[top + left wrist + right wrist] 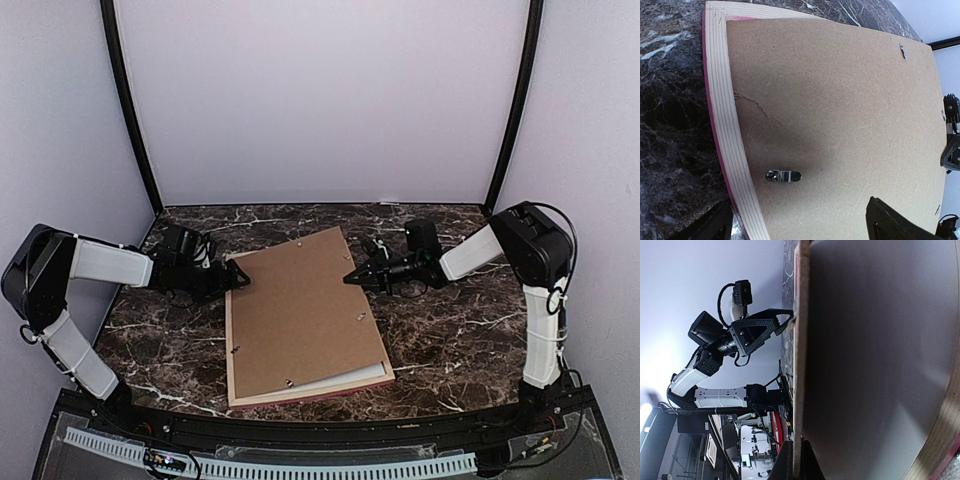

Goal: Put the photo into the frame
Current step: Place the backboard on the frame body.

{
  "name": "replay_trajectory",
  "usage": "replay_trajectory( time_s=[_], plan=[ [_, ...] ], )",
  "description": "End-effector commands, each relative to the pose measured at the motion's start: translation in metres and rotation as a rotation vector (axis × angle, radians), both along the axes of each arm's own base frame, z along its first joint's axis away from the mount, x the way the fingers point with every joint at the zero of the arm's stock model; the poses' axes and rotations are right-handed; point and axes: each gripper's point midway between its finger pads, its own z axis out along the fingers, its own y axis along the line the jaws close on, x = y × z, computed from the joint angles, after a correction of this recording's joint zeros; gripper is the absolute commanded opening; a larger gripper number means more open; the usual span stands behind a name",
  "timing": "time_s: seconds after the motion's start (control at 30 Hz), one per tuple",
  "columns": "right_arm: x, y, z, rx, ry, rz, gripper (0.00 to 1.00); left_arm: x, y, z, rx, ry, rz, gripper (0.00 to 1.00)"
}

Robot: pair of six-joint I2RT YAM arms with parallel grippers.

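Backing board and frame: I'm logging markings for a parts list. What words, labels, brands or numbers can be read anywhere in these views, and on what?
None can be read.
The brown backing board is blank, the frame shows only wood grain on its tan back, and the metal clip bears no legible stamp.
The room clutter far off in the right wrist view is too blurred to read.

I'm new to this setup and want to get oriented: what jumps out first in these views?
A large frame lies face down mid-table, a brown backing board covering its back, a white sheet edge peeking out at its near right. The open left hand is at its far left corner; the shut right hand points at the board's right edge.
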Motion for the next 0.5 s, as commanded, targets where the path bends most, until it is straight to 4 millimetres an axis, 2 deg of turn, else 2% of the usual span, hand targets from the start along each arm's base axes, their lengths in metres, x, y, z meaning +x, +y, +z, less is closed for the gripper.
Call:
replay_trajectory(
  time_s=[0.0,0.23,0.33,0.47],
  plan=[
    [0.007,0.006,0.004,0.0,-0.079,0.013,0.0,-0.002,0.001,-0.003,-0.007,0.005,-0.005,0.96],
    [0.01,0.004,-0.01,-0.079,-0.102,0.015,0.0,-0.014,0.011,-0.003,0.101,0.019,-0.001,0.95],
    [0.01,0.004,-0.013,-0.088,-0.1,0.017,0.01,-0.025,0.018,0.004,0.166,0.02,0.006,0.96],
    [0.01,0.004,-0.017,-0.098,-0.096,0.017,0.04,-0.042,0.016,0.019,0.177,-0.003,-0.017,0.96]
  ],
)
